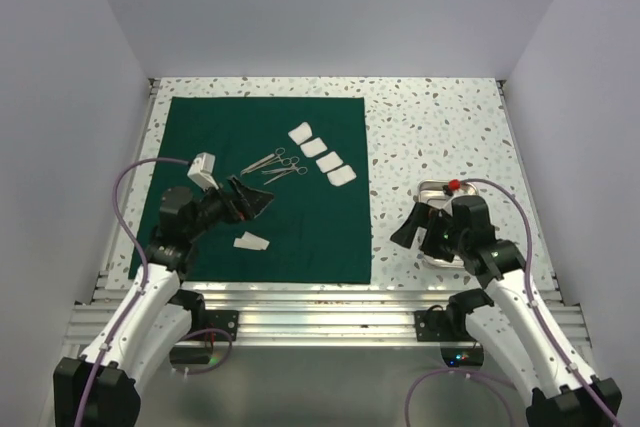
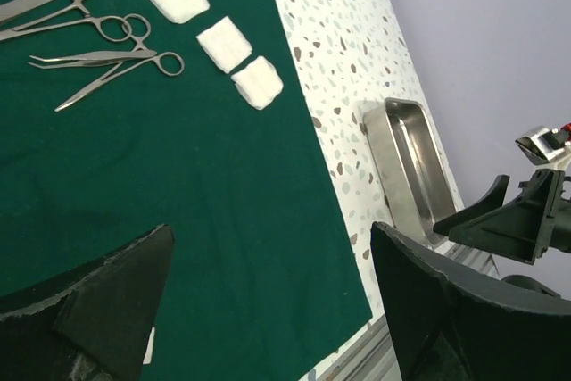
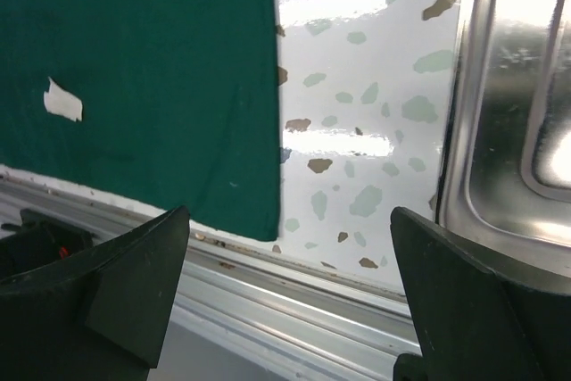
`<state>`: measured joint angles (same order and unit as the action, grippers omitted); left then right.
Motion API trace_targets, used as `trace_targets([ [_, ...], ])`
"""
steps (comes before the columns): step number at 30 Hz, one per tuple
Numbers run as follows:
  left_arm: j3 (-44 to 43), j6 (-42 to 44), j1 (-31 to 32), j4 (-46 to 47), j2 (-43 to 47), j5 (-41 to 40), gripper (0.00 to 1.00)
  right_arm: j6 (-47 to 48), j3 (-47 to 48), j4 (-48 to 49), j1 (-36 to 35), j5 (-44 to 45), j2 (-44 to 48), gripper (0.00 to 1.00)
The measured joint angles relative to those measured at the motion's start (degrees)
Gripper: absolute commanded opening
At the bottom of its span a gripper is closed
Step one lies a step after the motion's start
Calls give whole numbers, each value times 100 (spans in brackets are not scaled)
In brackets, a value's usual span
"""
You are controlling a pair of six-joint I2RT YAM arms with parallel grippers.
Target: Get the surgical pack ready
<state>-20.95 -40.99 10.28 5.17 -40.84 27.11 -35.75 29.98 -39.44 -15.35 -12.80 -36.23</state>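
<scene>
The surgical pack's dark green cloth (image 1: 310,227) (image 2: 178,185) (image 3: 134,69) lies spread flat on the left half of the table. On it rest silvery scissor-like instruments (image 1: 272,165) (image 2: 98,51), a diagonal row of white gauze squares (image 1: 322,155) (image 2: 223,42), and two overlapping flat white strips near the front. My left gripper (image 1: 255,197) (image 2: 272,301) hangs open above the cloth, empty. The steel tray (image 1: 430,188) (image 2: 406,167) (image 3: 500,131) sits right of the cloth, partly hidden by my right arm. My right gripper (image 1: 410,227) (image 3: 290,301) is open and empty beside the tray's left rim.
The speckled tabletop (image 1: 430,127) shows bare between cloth and tray and behind the tray. An aluminium rail (image 1: 320,302) (image 3: 294,292) runs along the near edge. White walls close in the left, right and back sides.
</scene>
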Motion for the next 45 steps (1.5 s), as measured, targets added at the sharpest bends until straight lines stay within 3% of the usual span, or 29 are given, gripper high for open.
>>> trace_targets([
  [7, -629, 337, 0, -839, -511, -348, 92, 205, 127, 590, -264, -505, -949, 99],
  [13, -1172, 573, 7, -1572, -1440, -623, 79, 450, 739, 990, -1198, -490, -1978, 99],
  [19, -1233, 614, 203, -2015, -1696, -1043, 73, 772, 1036, 1128, -1360, -468, -2428, 99],
  [23, -1412, 717, 356, -2168, -2037, -1333, 62, 868, 1078, 1191, -1364, -472, -2527, 99],
  [28, -2433, 1217, 413, -2273, -3261, -1515, 47, 944, 1189, 1211, -1364, -468, -2752, 99],
  [36, -3171, 1888, 470, -2111, -4155, -1499, 40, 1067, 1740, 1196, -1364, -380, -3526, 99],
  [45, -3167, 2103, 643, -2621, -3888, -1751, 41, 883, 2291, 328, -1364, -636, -3875, 99],
])
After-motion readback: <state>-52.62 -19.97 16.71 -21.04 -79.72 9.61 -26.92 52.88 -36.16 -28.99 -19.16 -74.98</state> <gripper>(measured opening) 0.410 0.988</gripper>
